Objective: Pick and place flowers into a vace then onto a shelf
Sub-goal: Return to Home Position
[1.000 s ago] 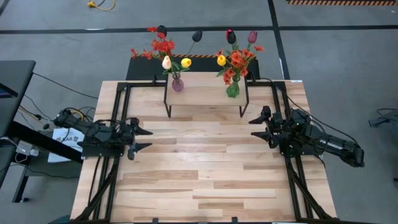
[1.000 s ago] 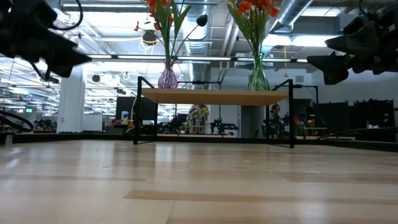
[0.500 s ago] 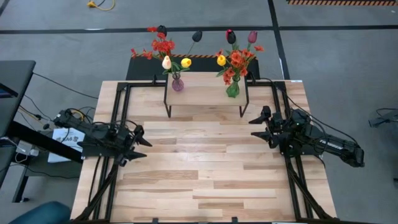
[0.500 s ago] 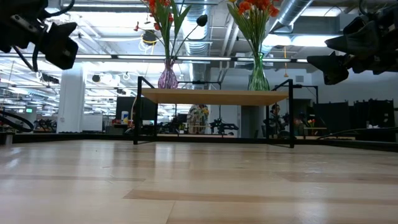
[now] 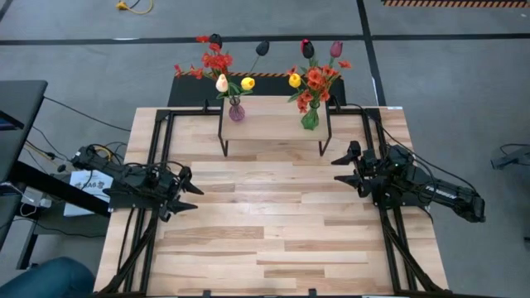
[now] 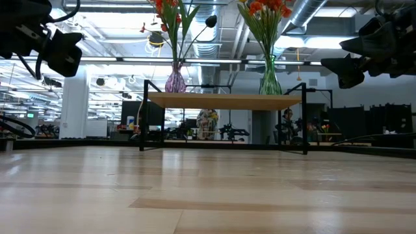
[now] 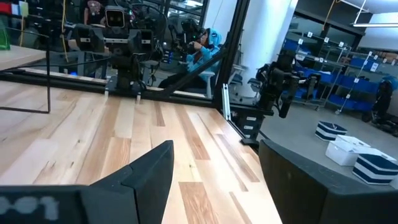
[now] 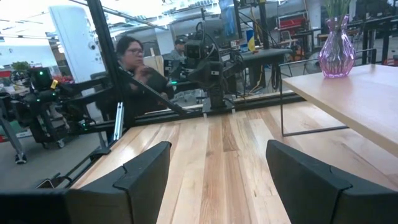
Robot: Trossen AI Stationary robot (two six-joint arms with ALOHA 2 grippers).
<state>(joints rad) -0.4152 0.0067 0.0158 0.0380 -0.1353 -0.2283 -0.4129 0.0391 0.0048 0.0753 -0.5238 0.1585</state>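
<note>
Flowers (image 5: 218, 61): two bunches, stems upright, heads fanned above purple vase (image 5: 236, 112) and green vase (image 5: 310, 119). Both vases stand on the shelf (image 5: 273, 126), its long axis running arm to arm. Purple vase is nearer the left gripper (image 5: 187, 190), green nearer the right gripper (image 5: 348, 163), each well apart from its gripper. Both grippers are spread wide, empty, pointing inward. Judged: nothing left to grasp, arms only need to pull home.

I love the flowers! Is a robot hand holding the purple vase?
No, the purple vase stands on the shelf while the left gripper and right gripper hang open away from it.
</note>
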